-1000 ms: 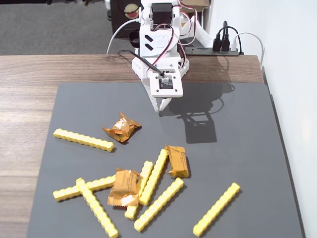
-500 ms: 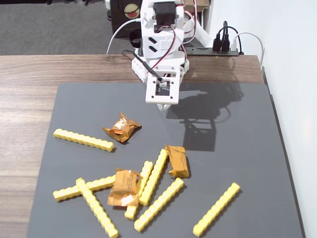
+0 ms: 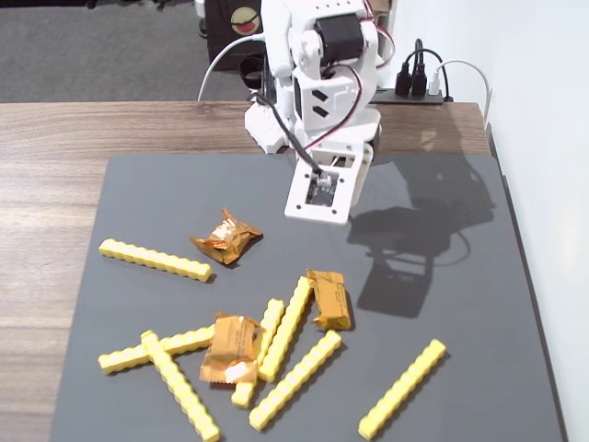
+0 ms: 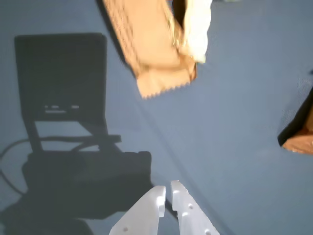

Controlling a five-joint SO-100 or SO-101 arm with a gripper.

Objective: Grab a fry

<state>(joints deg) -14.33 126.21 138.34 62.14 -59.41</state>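
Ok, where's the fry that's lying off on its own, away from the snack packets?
In the fixed view, that fry lies diagonally at the lower right of the grey mat, right of the fry pile, apart from everything.

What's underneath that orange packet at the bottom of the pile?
The packet lies across two yellow fries, on the grey mat. The fries' covered parts are hidden, as is anything else beneath it.

Tabletop [image 3: 55,138]: brown wood grain, in the fixed view.
Mat [image 3: 479,304]: dark grey, covering most of the tabletop.
Wall [image 3: 543,110]: plain white, along the right edge.
Floor [image 3: 92,46]: grey, beyond the far edge.
Power strip [image 3: 419,83]: black, with plugs, at the far right corner.
Light: hard, casting sharp shadows on the mat.
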